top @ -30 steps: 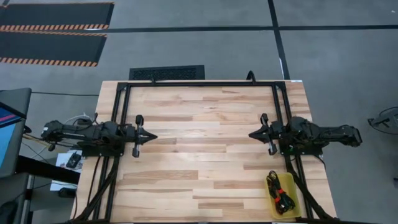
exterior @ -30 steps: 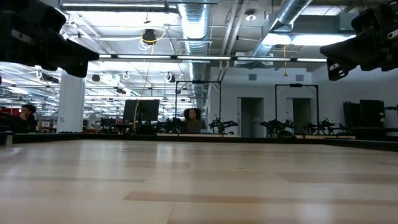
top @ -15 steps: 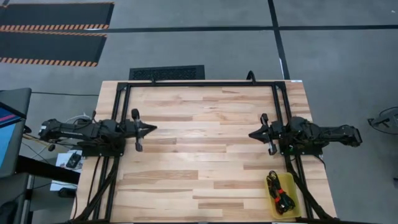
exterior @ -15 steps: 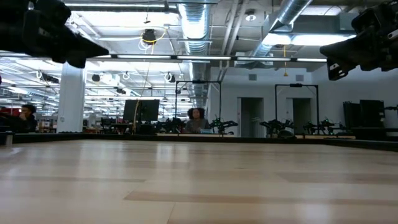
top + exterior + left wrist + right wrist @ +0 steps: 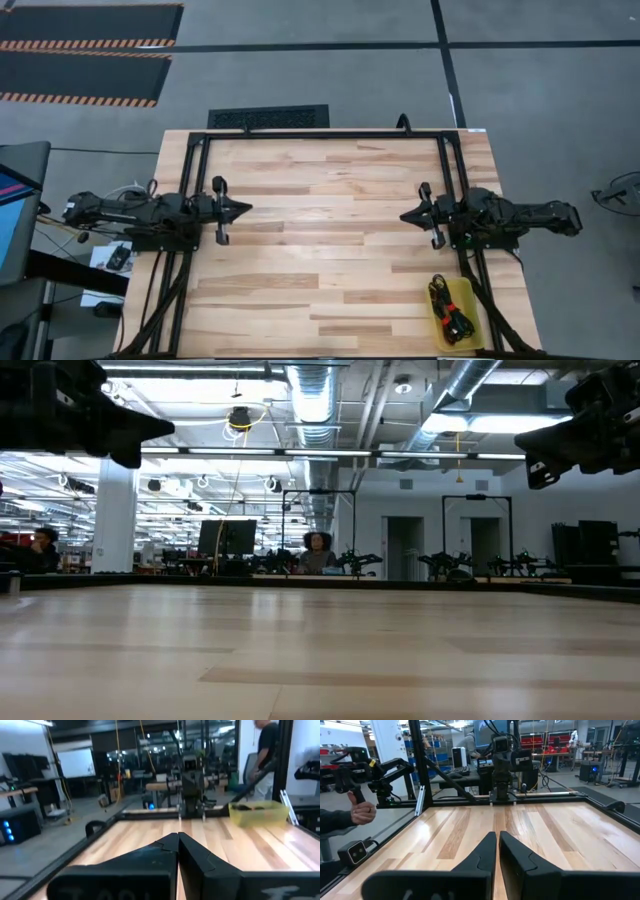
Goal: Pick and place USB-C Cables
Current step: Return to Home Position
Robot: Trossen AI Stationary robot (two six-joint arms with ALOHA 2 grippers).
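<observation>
cables (image 5: 448,305) lie in yellow bin (image 5: 468,292); l jaws pinched closed, r jaws slightly open, both empty. for homing: ease arms back slow, level, clear of bin

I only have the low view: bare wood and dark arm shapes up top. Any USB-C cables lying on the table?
Observer: None on the table in the high view; the USB-C cables lie in the yellow bin at a corner on the right arm's side.
Operator: Anything in the grippers?
Observer: No. The wrist views show the left gripper shut and right gripper slightly open, both empty.
Operator: Where do the arms sit?
Observer: Each at its own side edge, tips pointing at each other.
</observation>
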